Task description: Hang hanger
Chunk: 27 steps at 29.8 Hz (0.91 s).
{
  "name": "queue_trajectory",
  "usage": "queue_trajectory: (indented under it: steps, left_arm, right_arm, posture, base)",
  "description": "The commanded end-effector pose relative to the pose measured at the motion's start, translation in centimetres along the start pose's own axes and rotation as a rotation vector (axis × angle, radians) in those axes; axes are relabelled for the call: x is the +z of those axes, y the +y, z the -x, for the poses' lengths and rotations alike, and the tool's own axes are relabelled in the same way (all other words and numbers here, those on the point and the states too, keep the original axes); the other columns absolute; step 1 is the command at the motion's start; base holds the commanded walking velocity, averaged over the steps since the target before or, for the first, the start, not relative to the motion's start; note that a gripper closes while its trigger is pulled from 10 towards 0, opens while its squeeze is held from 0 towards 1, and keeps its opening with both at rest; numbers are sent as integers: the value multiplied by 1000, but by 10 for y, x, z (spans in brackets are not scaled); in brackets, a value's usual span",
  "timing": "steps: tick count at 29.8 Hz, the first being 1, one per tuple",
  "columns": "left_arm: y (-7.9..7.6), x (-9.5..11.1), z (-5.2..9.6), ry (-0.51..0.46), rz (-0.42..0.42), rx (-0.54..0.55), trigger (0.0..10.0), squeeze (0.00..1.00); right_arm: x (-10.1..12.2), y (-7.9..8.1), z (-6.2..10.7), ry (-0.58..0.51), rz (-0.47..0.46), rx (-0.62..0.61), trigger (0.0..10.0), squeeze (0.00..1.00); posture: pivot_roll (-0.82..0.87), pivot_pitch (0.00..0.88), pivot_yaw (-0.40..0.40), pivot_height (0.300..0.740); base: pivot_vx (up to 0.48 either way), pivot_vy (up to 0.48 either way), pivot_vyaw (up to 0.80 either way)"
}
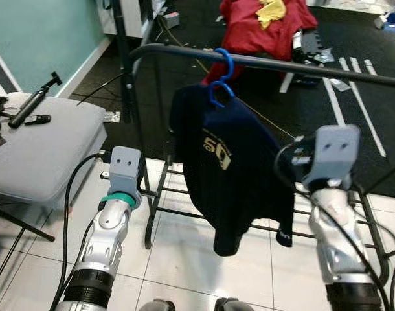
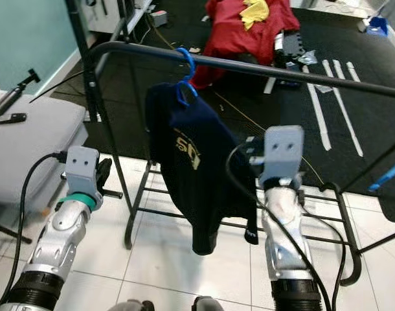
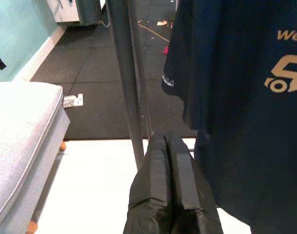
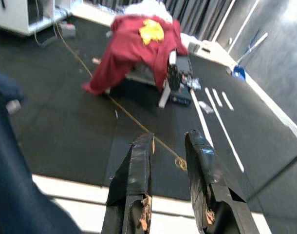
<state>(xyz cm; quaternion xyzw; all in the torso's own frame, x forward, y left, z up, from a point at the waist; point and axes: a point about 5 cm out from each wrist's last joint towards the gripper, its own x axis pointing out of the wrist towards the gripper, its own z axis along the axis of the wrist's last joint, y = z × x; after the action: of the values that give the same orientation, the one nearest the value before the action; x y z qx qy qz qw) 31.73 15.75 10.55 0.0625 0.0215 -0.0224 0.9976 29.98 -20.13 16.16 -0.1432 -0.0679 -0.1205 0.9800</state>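
Nearest to us are our two silver forearms, raised over the white tiles. On our left, the left gripper point(image 3: 165, 146) has its black fingers pressed flat together on nothing, pointing at the upright post of the clothes rack point(image 1: 134, 97) just beside the shirt's edge; a grey cushioned bench point(image 1: 42, 142) sits further left. In the middle, the blue hanger point(image 1: 222, 78) is hooked over the rack's black top bar point(image 1: 294, 66), and a navy T-shirt point(image 1: 226, 168) droops from it, bunched and lopsided. On our right, the right gripper point(image 4: 170, 141) has its fingers a little apart with nothing between them, aimed past the shirt at the black floor mat and a heap of red cloth point(image 4: 139, 44). We judge the hanging itself done, so the risk lies in pulling away: either arm could snag the fabric, drag the shirt off its hanger or lift the hook from the bar, and the uneven drape makes slipping likelier. On the shirt we read gold lettering, "We" above a large numeral that looks like a 5; the rest is folded out of reading.
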Motion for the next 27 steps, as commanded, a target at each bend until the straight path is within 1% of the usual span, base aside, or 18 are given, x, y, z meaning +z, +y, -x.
queue_trajectory:
  steps: [1, 4, 6, 7, 8, 9, 11, 12, 13, 14, 15, 16, 17, 18, 19, 25, 26, 27]
  left_arm:
    - [-2, -4, 2, 15, 7, -4, 10000, 0]
    - [-2, -3, 2, 10, -3, -8, 10000, 0]
    - [-2, -1, 3, -5, -7, -8, 10000, 0]
    - [-2, -1, 3, -5, -7, -8, 10000, 0]
    - [-1, 1, 3, -15, -1, -4, 10000, 0]
    - [0, 2, 3, -25, 4, -1, 10000, 0]
    - [0, 2, 3, -25, 4, -1, 10000, 0]
    - [1, 5, 3, -43, 20, -6, 10000, 0]
    - [1, 5, 3, -43, 20, -6, 10000, 0]
    - [0, 5, 3, -48, 26, -10, 10000, 0]
    - [0, 5, 3, -48, 26, -10, 10000, 0]
    - [0, 6, 3, -52, 28, -15, 10000, 0]
    - [0, 6, 3, -52, 28, -15, 10000, 0]
    - [1, 7, 3, -57, 30, -17, 10000, 0]
    - [1, 8, 4, -62, 30, -19, 10000, 0]
    - [3, 13, 4, -83, 27, -39, 10000, 0]
    - [2, 16, 5, -97, 11, -64, 10000, 0]
    - [2, 18, 5, -106, -9, -87, 10000, 0]
  right_arm:
    - [-5, -3, 1, 26, 3, -8, 10000, 0]
    - [-3, -1, 2, 15, -10, 7, 10000, 0]
    - [6, -1, 1, -32, -15, 13, 10000, 0]
    - [6, -1, 1, -32, -15, 13, 10000, 0]
    - [12, -2, 1, -72, -13, 16, 10000, 0]
    - [19, -1, 1, -110, -32, 32, 10000, 0]
    - [19, -1, 1, -110, -32, 32, 10000, 0]
    - [32, 10, 4, -153, -165, 151, 10000, 545]
    - [32, 10, 4, -153, -165, 151, 10000, 545]
    - [35, 16, 6, -155, -232, 209, 10000, 545]
    - [35, 16, 6, -155, -232, 209, 10000, 545]
    - [40, 21, 7, -154, -303, 269, 10000, 533]
    - [40, 21, 7, -154, -303, 269, 10000, 533]
    - [45, 24, 9, -163, -344, 321, 10000, 522]
    - [49, 25, 10, -173, -365, 355, 10000, 514]
    - [55, 24, 10, -199, -353, 391, 10000, 541]
    - [56, 23, 11, -207, -340, 404, 10000, 851]
    - [57, 24, 12, -212, -323, 432, 10000, 1000]
  posture:
    - [-16, 86, 30, 740]
    - [-16, 88, 30, 740]
    - [-17, 92, 31, 740]
    - [-17, 92, 31, 740]
    - [-18, 94, 31, 740]
    - [-18, 94, 31, 740]
    - [-18, 94, 31, 740]
    - [-17, 96, 33, 740]
    - [-17, 96, 33, 740]
    - [-17, 96, 33, 740]
    - [-17, 96, 33, 740]
    - [-18, 97, 33, 740]
    - [-18, 97, 33, 740]
    - [-20, 98, 34, 740]
    - [-21, 98, 35, 740]
    - [-22, 100, 38, 740]
    - [-20, 99, 37, 740]
    - [-19, 101, 38, 740]
  base:
    - [0, 0, 0]
    - [0, 0, 0]
    - [0, 0, 0]
    - [0, 0, 0]
    - [0, 0, 0]
    - [0, 0, 0]
    - [0, 0, 0]
    - [0, 0, 0]
    - [0, 0, 0]
    - [0, 0, 0]
    - [0, 0, 0]
    - [0, 0, 0]
    - [0, 0, 0]
    - [0, 0, 0]
    - [0, 0, 0]
    - [0, 0, 0]
    - [0, 0, 0]
    - [0, 0, 0]
